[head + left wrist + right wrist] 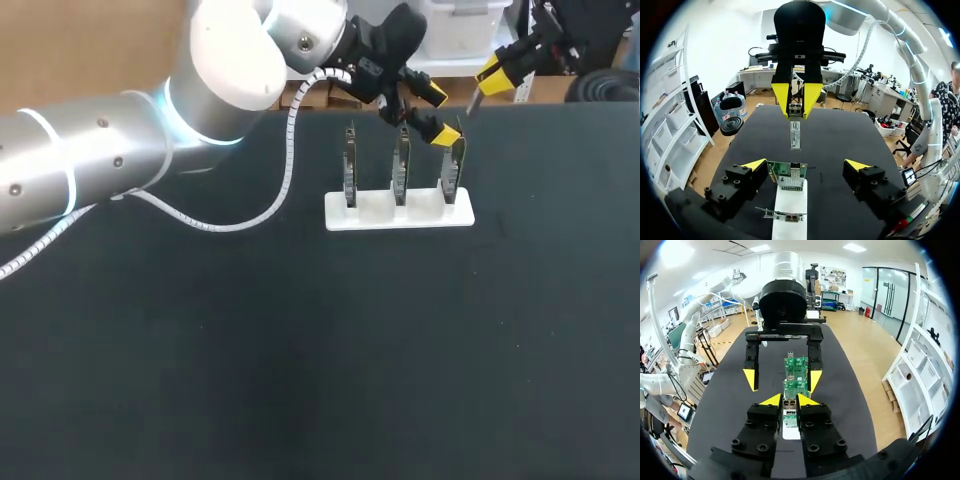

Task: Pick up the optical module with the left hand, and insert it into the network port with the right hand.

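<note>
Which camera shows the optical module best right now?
The left wrist view: the optical module hangs full-length from the right claw, label visible. The right wrist view shows only its gripped end; the head view, a thin sliver.

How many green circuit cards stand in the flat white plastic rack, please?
3, upright in the white rack: left card, middle card, right card. None seems hidden.
</note>
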You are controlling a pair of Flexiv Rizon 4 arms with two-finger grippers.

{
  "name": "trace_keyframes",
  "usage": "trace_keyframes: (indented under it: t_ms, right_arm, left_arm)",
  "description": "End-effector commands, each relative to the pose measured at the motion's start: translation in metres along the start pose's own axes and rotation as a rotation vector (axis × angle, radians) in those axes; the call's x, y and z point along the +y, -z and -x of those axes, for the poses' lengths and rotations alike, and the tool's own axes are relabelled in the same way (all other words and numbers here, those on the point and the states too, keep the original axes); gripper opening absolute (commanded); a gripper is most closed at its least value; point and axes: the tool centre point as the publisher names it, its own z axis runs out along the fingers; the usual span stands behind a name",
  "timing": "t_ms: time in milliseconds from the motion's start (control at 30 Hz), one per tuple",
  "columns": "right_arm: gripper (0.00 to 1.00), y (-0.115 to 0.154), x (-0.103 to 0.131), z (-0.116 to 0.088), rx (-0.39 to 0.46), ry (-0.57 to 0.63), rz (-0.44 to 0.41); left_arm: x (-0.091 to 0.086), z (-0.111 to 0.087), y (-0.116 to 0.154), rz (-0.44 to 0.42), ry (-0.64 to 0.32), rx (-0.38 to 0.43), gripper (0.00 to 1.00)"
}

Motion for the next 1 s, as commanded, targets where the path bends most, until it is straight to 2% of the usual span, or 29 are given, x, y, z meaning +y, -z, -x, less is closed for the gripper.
trace_keyframes:
  t_ms: [33,667,1000]
  right_arm:
    - [0.00,0.000,-0.002,0.001,0.004,0.000,0.005]
    - [0.00,-0.003,0.006,0.003,0.095,0.001,0.012]
    - [0.00,-0.010,0.010,0.002,0.089,-0.020,-0.003]
  left_arm:
    - [0.002,0.001,-0.001,-0.006,0.000,0.006,1.00]
    - [0.003,0.002,-0.002,-0.013,-0.006,0.008,1.00]
    - [0.003,0.002,-0.002,-0.013,-0.006,0.008,1.00]
